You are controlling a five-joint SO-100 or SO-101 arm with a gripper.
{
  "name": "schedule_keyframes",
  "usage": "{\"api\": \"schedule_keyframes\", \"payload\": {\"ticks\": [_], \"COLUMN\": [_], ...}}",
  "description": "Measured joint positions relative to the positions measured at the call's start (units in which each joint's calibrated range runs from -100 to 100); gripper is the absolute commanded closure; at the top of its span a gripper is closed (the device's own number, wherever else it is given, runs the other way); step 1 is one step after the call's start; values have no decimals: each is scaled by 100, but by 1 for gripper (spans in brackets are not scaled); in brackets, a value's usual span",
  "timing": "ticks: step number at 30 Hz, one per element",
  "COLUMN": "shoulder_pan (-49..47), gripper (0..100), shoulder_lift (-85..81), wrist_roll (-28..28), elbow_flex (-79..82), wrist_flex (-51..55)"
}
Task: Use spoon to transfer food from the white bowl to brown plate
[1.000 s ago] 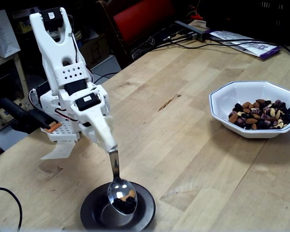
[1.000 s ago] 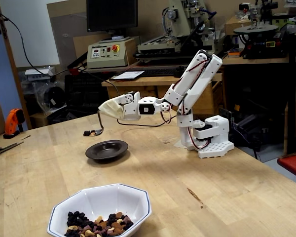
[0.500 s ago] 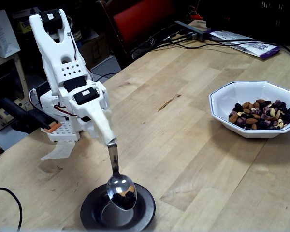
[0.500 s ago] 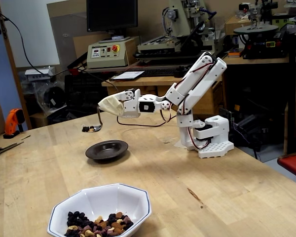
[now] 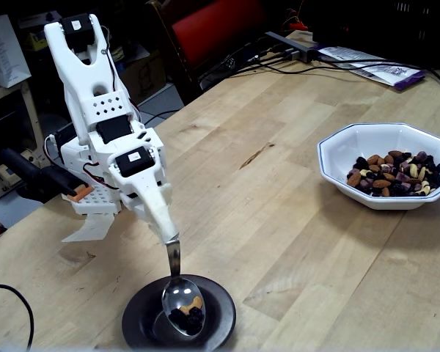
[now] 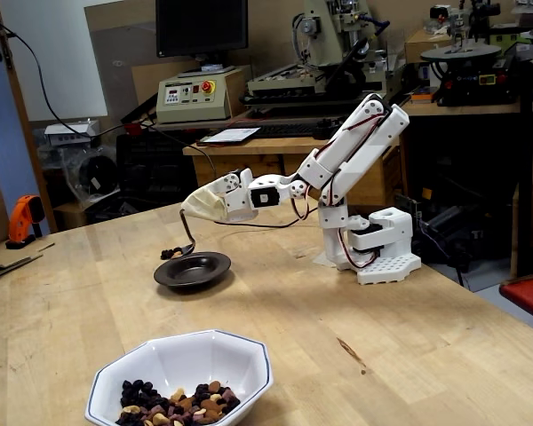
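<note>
Below my pincer point(image 5: 169, 233), closed on the spoon point(image 5: 180, 302), food point(image 5: 188, 314) over brown plate point(image 5: 136, 317), wooden tabletop point(image 5: 279, 213), workshop benches behind.

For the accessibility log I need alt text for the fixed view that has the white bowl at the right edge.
A white robot arm's gripper holds a spoon loaded with nuts and raisins just over a dark brown plate at the bottom of a wooden table. A white bowl with more mix sits at the right.

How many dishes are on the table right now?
2: a white bowl of trail mix at the right of this fixed view, and a brown plate at the bottom, under the loaded spoon.
</note>
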Motion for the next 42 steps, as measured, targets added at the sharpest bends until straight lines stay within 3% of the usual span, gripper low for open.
{"api": "schedule_keyframes", "payload": {"ticks": [19,31,42], "shoulder_pan": [15,22,22], "gripper": [96,96,96], "shoulder_lift": [0,-198,-215], "wrist_roll": [0,0,0], "elbow_flex": [8,8,17], "wrist_flex": [96,1782,2320]}}
